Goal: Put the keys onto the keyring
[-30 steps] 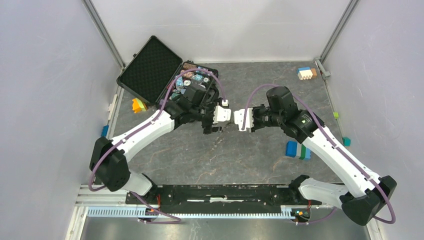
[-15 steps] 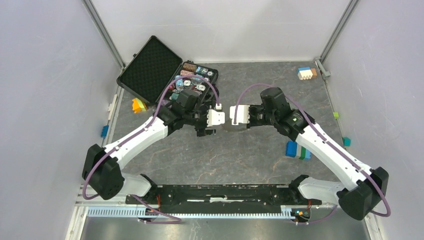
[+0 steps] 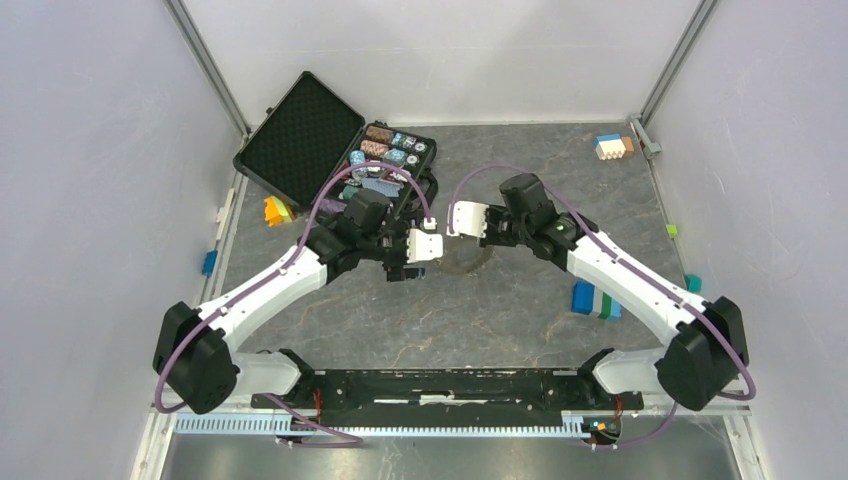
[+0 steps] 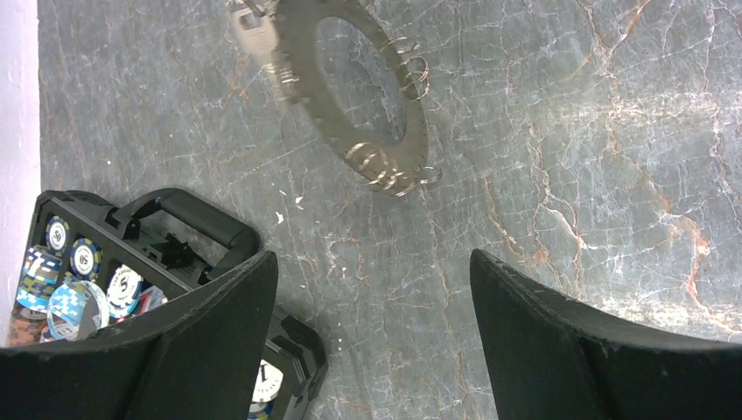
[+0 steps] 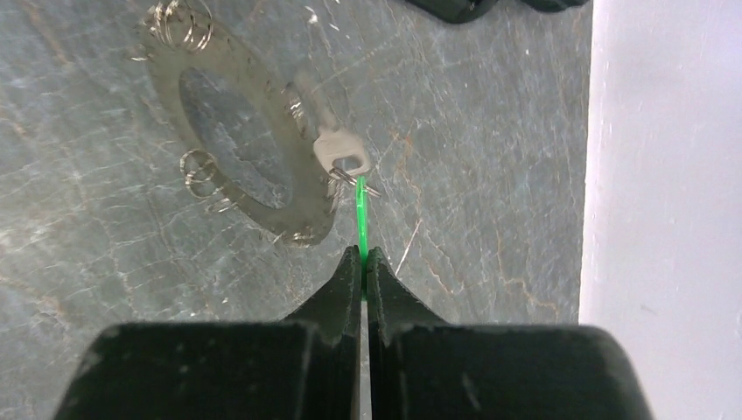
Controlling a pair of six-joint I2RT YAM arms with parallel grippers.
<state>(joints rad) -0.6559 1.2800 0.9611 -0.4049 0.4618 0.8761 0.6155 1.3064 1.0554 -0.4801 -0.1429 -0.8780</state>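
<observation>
- The right gripper (image 5: 363, 258) is clamped shut on the small key with the bright green head (image 5: 360, 219). It holds the key edge-on, with the tip pointing at the rim of the flat grey toothed metal keyring (image 4: 389, 166).
- The keyring hangs from the green key above the grey marbled counter (image 4: 569, 131) between the two arms. Small wire loops hang around its edge, and a dull silver key (image 5: 337, 150) rests against its rim.
- The green key's tip sits just beside that silver key's loop. Whether the two touch cannot be told.
- The left gripper (image 4: 372, 271) hovers near the keyring with its jaws wide apart and holds nothing.
- The step in hand appears to be lowering the keyring to the counter by the green key.
- The next move likely calls for setting the keyring down and letting go of the key.
</observation>
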